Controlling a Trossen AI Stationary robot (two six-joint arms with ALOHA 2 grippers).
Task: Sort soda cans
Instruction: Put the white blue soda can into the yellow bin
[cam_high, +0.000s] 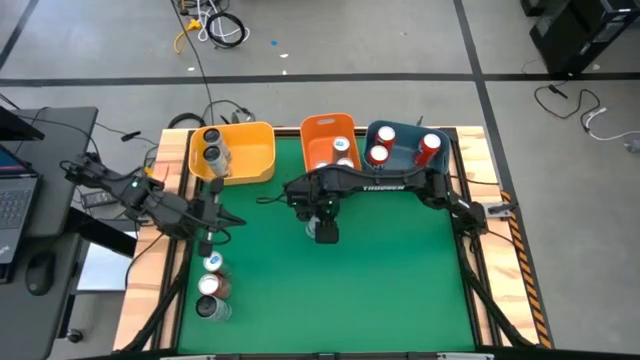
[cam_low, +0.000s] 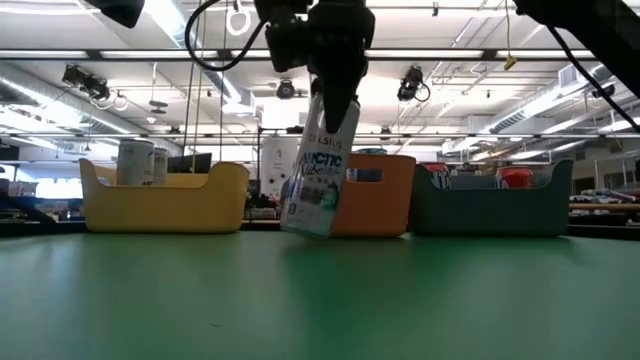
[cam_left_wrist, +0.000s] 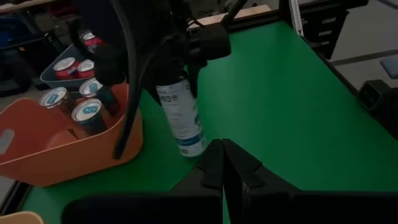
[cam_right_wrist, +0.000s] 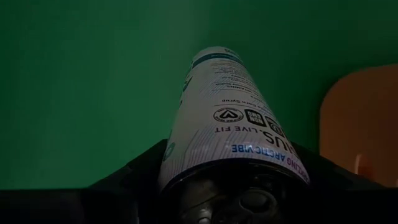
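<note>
My right gripper (cam_high: 322, 218) hangs over the middle of the table, around a tall white soda can with blue marks (cam_low: 320, 170). The same can (cam_left_wrist: 180, 115) shows in the left wrist view beside the orange bin. My left gripper (cam_left_wrist: 222, 163) waits shut near the table's left side (cam_high: 230, 220), touching nothing. Three more cans (cam_high: 212, 285) stand in a row on the green mat near the left edge. Other cans stand inside the yellow bin (cam_high: 212, 148), the orange bin (cam_left_wrist: 87, 112) and the blue bin (cam_high: 382, 148). My right gripper holds the white can by its top end (cam_right_wrist: 233, 171), pinched between the two fingers, which come from above and point down. The can hangs below the fingers, tilted, with its bottom end (cam_low: 305, 228) lifted clear of the mat.
Three bins stand side by side along the far edge: yellow (cam_high: 250, 155), orange (cam_high: 322, 128) and blue (cam_high: 405, 132). The green mat (cam_high: 380, 280) lies open in front of them, toward the near and right sides. Wooden boards edge the table; a laptop desk stands to the left.
</note>
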